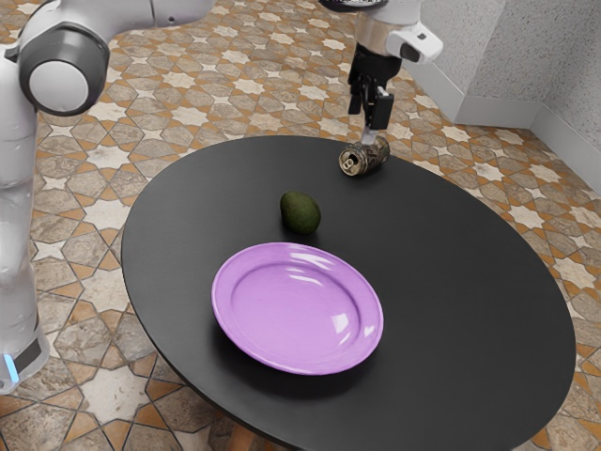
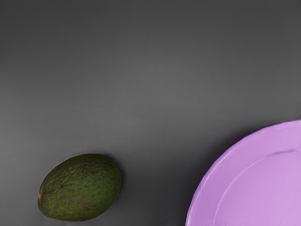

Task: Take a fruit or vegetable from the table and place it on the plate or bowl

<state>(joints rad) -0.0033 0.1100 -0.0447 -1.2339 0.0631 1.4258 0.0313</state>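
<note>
Purple plate sits mid-table, bare and waiting. Just past the plate's far rim lies the avocado, near it but not touching, resting on its side. In the wrist view the avocado shows a dark, pebbled skin with the plate close beside it. It looks firm and fairly light, and that rough skin should grip well, but the egg shape will likely roll if nudged. Best bet is to come straight down and pinch across the narrow middle, not the tapered ends, and not too hard, as ripe flesh would bruise.

Further beyond the plate, toward the exterior view's right, a small can lies tipped over. And there's the hand, hanging right over that can, apart from the avocado. Spread or pressed together? From this angle I cannot tell. To reach the fruit it needs to travel back toward the plate.
</note>
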